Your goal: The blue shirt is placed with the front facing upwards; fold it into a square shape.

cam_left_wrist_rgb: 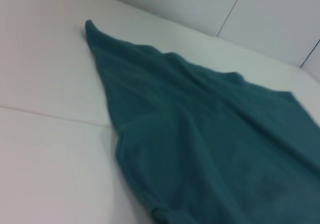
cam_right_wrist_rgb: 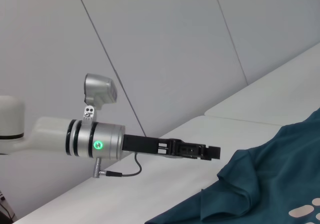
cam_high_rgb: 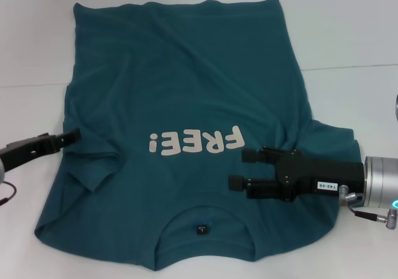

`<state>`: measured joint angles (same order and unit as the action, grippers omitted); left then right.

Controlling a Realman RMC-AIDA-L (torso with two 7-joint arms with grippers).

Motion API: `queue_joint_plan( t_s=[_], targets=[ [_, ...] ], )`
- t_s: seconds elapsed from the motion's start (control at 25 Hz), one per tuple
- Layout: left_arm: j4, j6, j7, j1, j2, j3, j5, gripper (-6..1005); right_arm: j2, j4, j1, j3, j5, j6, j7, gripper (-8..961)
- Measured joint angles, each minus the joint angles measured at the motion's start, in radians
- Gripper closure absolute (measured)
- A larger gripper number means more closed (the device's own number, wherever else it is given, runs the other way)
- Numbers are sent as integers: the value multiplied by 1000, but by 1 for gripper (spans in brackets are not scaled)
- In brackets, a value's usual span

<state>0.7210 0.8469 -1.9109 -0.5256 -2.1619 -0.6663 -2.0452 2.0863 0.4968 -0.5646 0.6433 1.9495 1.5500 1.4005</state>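
Note:
The blue shirt (cam_high_rgb: 186, 86) lies spread front up on the white table, neckline and dark tag (cam_high_rgb: 201, 230) nearest me, the white "FREE!" lettering (cam_high_rgb: 194, 142) across its middle. My right gripper (cam_high_rgb: 242, 169) reaches in from the right over the chest just below the lettering, open, with nothing between its fingers. At the shirt's left edge, next to the rumpled left sleeve (cam_high_rgb: 93, 173), my left gripper (cam_high_rgb: 73, 136) is shut and holds nothing. The right wrist view shows that left gripper (cam_right_wrist_rgb: 216, 152) hovering just off the shirt (cam_right_wrist_rgb: 280, 184). The left wrist view shows the shirt, the table and wall panels.
The white table (cam_high_rgb: 348, 36) has a seam line (cam_high_rgb: 354, 68) running across it behind the shirt's middle. Grey wall panels (cam_right_wrist_rgb: 175, 44) stand beyond the table's left side. A cable (cam_right_wrist_rgb: 125, 173) hangs from the left wrist.

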Motion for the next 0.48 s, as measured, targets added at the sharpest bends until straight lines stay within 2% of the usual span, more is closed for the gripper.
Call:
queue_joint_plan(
  t_s=[0.16,0.48],
  targets=[
    [-31,-66,1,-13,-2,-56,-1,176,0,0,0,1,0,0,1,12],
    [-50,-115,2,-25,-3,-95,-1,175,0,5,0,1,0,3,12,12]
  ],
)
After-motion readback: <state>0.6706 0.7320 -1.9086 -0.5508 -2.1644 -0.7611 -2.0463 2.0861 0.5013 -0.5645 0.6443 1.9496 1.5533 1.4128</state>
